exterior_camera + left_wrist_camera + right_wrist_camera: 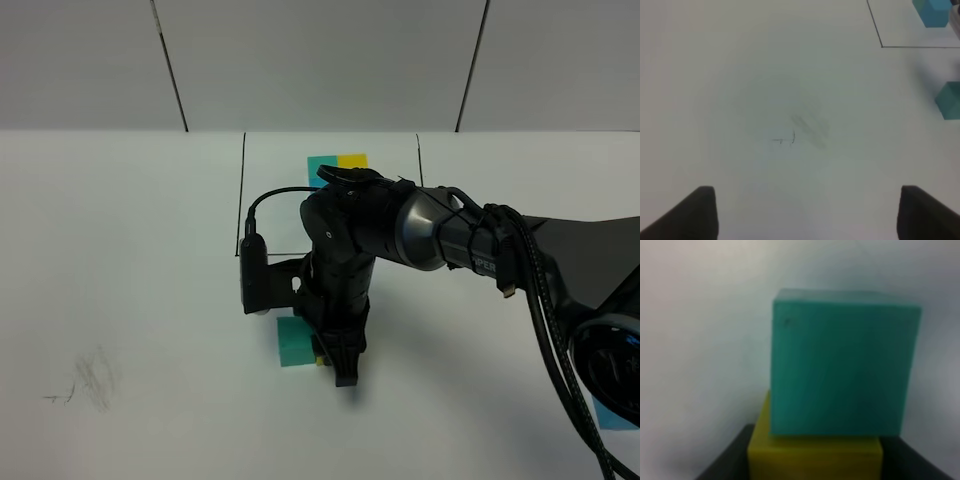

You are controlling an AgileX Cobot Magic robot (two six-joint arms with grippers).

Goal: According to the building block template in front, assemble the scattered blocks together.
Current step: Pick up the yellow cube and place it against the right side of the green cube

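Note:
My right gripper (pixel 342 368) reaches across the middle and points down at the table. In the right wrist view it (pixel 815 462) is shut on the yellow block (pixel 815 457), with a dark finger on each side. The teal-green block (pixel 840 370) sits flush against the yellow one; it also shows in the exterior view (pixel 294 342), with a sliver of yellow (pixel 320 358) beside it. The template (pixel 337 163) lies behind in its black frame, partly hidden by the arm. The sky-blue block (pixel 612 415) lies at the far right. My left gripper (pixel 807 215) is open and empty over bare table.
The black frame line (pixel 242 200) marks a rectangle on the white table. Pencil smudges (pixel 90 380) mark the table at the front left, and also show in the left wrist view (pixel 807 130). The right arm's cables (pixel 540 290) hang across the right side.

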